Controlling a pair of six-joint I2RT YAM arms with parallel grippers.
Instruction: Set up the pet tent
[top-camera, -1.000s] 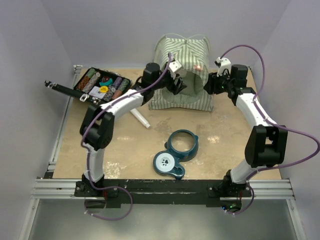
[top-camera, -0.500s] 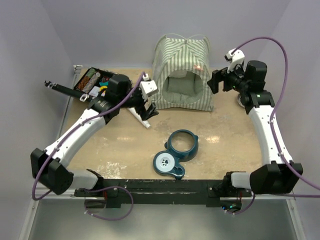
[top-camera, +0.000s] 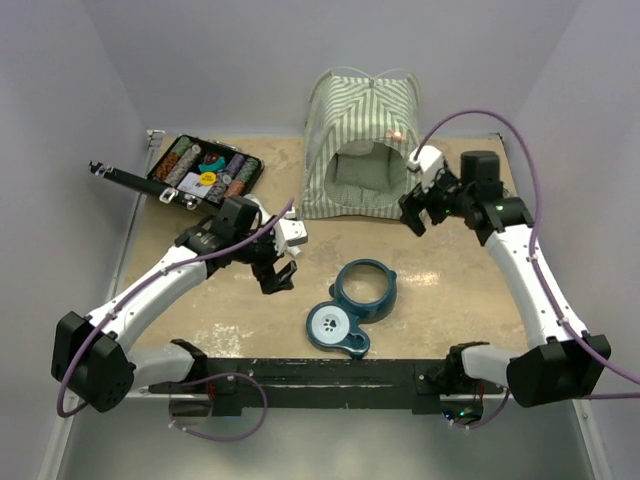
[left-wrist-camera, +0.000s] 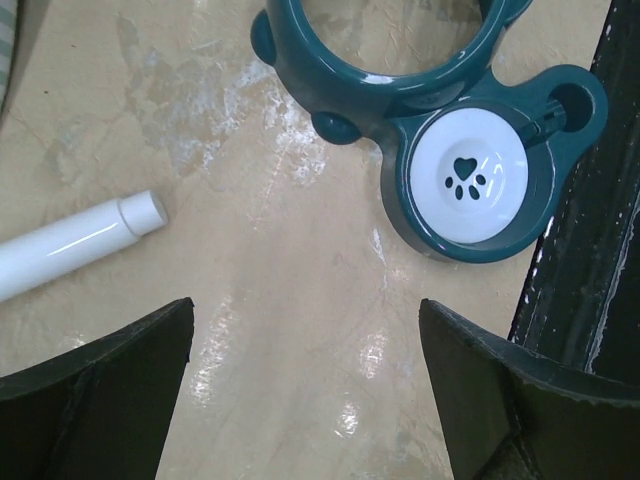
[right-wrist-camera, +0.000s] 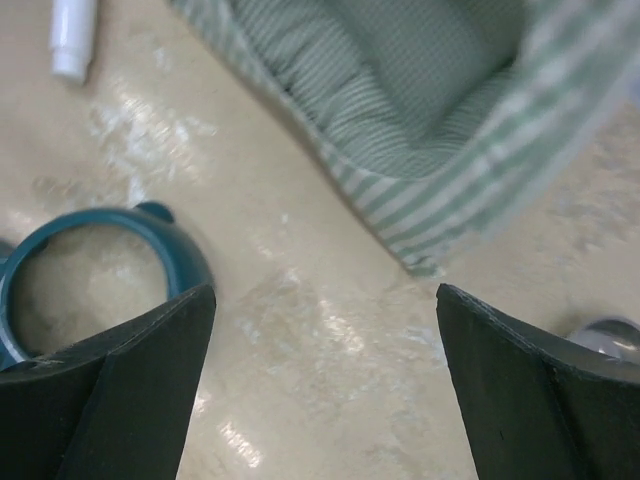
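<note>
- pet tent stands upright at the far middle of the table, doorway toward the arms.
- likely light; soft fabric, springy poles; take it at the door rim or a pole seam.
- left gripper and right gripper: both spread wide, empty.

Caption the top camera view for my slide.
Upright pet tent, teal bowl stand in front, left arm and right arm with jaws open.

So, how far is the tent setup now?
Done: the pet tent stands upright, arched door open, cushion inside. In hand: nothing; left end effector and right end effector are open and empty. Remaining: perhaps the loose white tube, if it belongs to the tent.
</note>
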